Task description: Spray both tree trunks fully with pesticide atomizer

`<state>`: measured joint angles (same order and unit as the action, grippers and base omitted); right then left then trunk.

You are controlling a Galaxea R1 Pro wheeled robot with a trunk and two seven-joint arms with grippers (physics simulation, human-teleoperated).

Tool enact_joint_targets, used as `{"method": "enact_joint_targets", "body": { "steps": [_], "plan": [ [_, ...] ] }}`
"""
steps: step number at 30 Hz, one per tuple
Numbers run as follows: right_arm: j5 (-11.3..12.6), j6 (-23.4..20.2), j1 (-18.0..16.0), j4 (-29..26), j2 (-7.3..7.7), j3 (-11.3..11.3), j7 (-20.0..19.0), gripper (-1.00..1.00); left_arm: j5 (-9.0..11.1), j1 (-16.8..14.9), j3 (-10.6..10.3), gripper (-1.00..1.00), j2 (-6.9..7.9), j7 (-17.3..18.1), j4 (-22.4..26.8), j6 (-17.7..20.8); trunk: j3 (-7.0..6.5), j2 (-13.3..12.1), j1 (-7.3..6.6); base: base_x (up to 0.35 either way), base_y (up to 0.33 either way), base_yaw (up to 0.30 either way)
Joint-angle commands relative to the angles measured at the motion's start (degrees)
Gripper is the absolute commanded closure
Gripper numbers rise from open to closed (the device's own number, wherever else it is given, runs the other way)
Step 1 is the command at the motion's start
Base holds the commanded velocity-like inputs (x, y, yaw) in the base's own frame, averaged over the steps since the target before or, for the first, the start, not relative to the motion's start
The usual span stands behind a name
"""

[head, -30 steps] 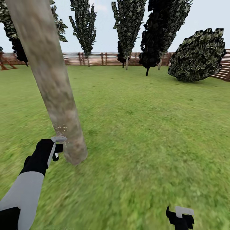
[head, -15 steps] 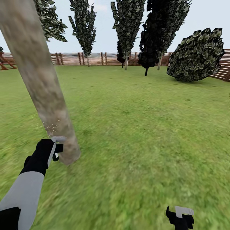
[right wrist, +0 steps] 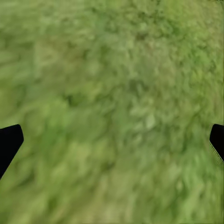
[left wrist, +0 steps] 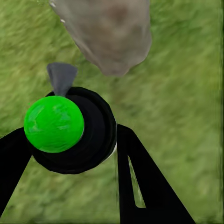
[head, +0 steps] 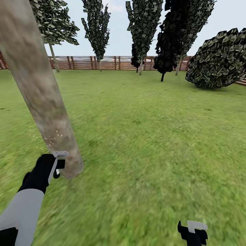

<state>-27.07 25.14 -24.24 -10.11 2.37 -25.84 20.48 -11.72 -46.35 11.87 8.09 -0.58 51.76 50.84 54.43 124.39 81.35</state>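
Note:
A thick mottled grey-tan tree trunk (head: 37, 85) leans across the left of the head view, and its base (left wrist: 112, 32) is seen over grass. My left gripper (head: 57, 164) is right beside the foot of the trunk, shut on the pesticide atomizer (left wrist: 74, 133), a black round bottle whose top shows green here. Its grey nozzle (left wrist: 60, 77) points toward the trunk. A few white pesticide specks (head: 51, 138) dot the trunk just above the gripper. My right gripper (head: 193, 233) hangs low at the right over bare grass, its black fingers (right wrist: 9, 142) far apart and nothing between them.
Green lawn (head: 147, 136) spreads to a brown slat fence (head: 85, 63) at the back. Dark narrow cypresses (head: 97, 27) stand along the fence, and a big leaning bush (head: 218, 58) sits at the back right. A leafy tree (head: 54, 24) rises behind the trunk.
The whole picture has shifted, so the camera has moved: the trunk now sits further left and the far trees further right. The white specks on the trunk now lie further left.

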Motion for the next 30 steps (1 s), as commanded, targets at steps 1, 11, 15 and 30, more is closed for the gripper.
{"method": "enact_joint_targets", "body": {
  "steps": [1, 11, 15, 30],
  "plan": [
    [0.0, 0.0, 0.0, 0.0, 0.0, 0.0, 0.0, -1.0, -0.2, 0.3, -0.1, 1.0, -0.33, 0.0, 0.0, 0.0, 0.0, 0.0, 0.0, 0.201, -0.218, 0.001],
    [0.0, 0.0, 0.0, 0.0, 0.0, 0.0, 0.0, -1.0, -0.2, 4.9, 5.0, 1.0, 1.94, 0.1, 0.8, -0.2, 0.0, 0.0, 0.0, 0.187, -0.213, 0.0],
    [0.0, 0.0, 0.0, 0.0, 0.0, 0.0, 0.0, -1.0, -0.5, 5.6, 10.0, 1.0, 3.61, 0.0, 0.1, -6.4, 0.0, 0.0, 0.0, 0.202, -0.119, 0.177],
    [0.0, 0.0, 0.0, 0.0, 0.0, 0.0, 0.0, -1.0, -0.5, 7.7, 9.6, 1.0, -1.53, 0.0, -2.8, -12.5, 0.0, 0.0, 0.0, 0.031, -0.014, 0.241]
  ]
}}
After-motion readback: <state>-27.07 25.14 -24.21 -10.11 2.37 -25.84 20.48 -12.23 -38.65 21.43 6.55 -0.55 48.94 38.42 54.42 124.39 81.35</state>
